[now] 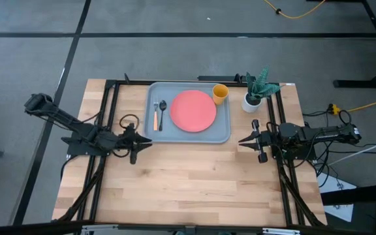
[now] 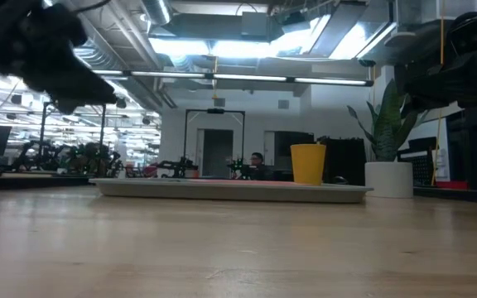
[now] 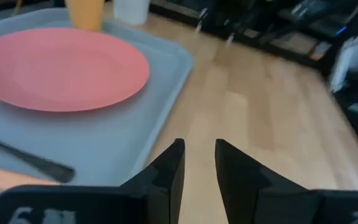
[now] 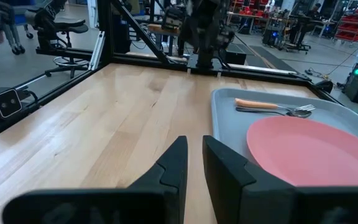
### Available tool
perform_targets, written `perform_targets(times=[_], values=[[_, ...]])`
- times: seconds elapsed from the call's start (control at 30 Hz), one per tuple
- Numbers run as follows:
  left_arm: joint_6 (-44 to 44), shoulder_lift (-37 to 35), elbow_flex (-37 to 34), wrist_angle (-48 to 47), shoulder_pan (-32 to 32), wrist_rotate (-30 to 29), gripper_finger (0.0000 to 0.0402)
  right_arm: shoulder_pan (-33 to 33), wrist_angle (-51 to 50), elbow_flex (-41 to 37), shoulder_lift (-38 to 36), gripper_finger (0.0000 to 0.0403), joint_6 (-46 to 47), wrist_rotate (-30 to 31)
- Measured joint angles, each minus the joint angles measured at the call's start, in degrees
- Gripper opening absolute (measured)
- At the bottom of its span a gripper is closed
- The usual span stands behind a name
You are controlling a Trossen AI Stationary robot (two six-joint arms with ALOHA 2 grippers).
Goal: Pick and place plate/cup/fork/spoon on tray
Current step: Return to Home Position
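Note:
The light blue-grey tray (image 1: pixel 189 135) lies at the table's far middle. On it rest the coral-pink plate (image 1: pixel 193 109), the yellow-orange cup (image 1: pixel 220 93) at its far right corner, and the fork (image 1: pixel 155 116) and dark spoon (image 1: pixel 162 112) side by side at its left. My left gripper (image 1: pixel 150 141) hovers by the tray's near left corner, fingers nearly together, holding nothing. My right gripper (image 1: pixel 240 140) hovers by the tray's near right corner, fingers nearly together, holding nothing.
A white pot with a green plant (image 1: pixel 254 96) stands right of the tray at the far right. A black cable loop (image 1: pixel 129 122) lies left of the tray. Bare wooden table (image 1: pixel 188 183) spreads toward the near edge.

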Motion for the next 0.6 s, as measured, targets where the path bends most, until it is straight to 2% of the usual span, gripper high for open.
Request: perform_targets(times=[0.13,0.43,0.6], values=[[2.34,-3.85,-9.84,14.15,0.20,0.97,0.0082,0.00,0.01,0.00,0.00,0.0056,0.00,0.00],[12.96,-7.79,-10.07,14.28,0.22,3.80,0.0082,0.01,0.01,0.00,0.02,0.0056,0.00,0.03],[15.23,-11.34,-10.26,9.25,1.36,5.84,0.0082,0.00,0.00,0.00,0.02,0.0056,0.00,0.01]])
